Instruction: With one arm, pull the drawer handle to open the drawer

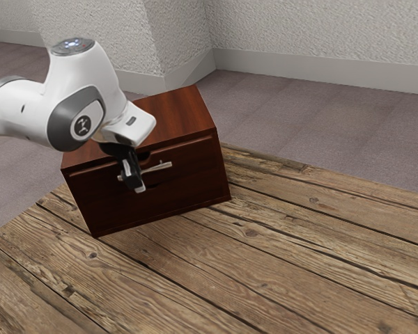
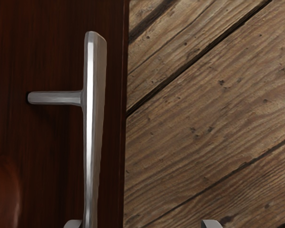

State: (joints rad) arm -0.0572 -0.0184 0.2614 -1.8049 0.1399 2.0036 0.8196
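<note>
Silver drawer handle [image 2: 94, 142] inside wide-parted gripper [image 1: 134, 179]

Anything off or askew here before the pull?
Nothing damaged or spilled. The dark reddish wooden drawer cabinet sits angled across the boards of the rough plank table. The silver bar handle lies off-centre between the open jaws of the black gripper, close to one finger.
</note>
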